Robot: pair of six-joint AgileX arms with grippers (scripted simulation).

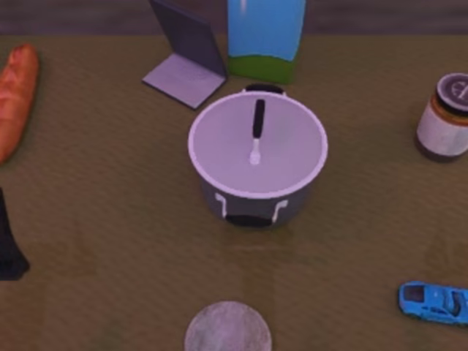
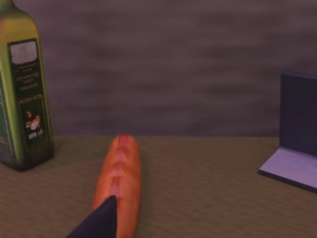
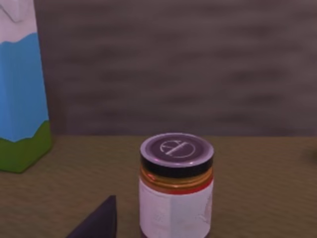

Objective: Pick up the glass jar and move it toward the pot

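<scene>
The glass jar (image 1: 444, 117) stands upright near the table's right edge, with a dark round lid, an orange neck band and a whitish body. The right wrist view shows the jar (image 3: 176, 191) close ahead, and a dark part of my right gripper (image 3: 98, 222) sits just beside it, not touching. The pot (image 1: 256, 157) stands at the table's middle, grey with a pale lilac lid and a black bar handle, well to the left of the jar. My left arm (image 1: 10, 245) is parked at the left edge. Part of my left gripper (image 2: 99, 223) points at an orange loaf.
A blue-and-green carton (image 1: 265, 36) and a purple angled stand (image 1: 186, 62) stand behind the pot. An orange loaf (image 1: 16, 95) lies at far left. A green bottle (image 2: 22, 89) stands beyond it. A blue toy car (image 1: 433, 301) sits front right, a flat grey disc (image 1: 227, 329) front centre.
</scene>
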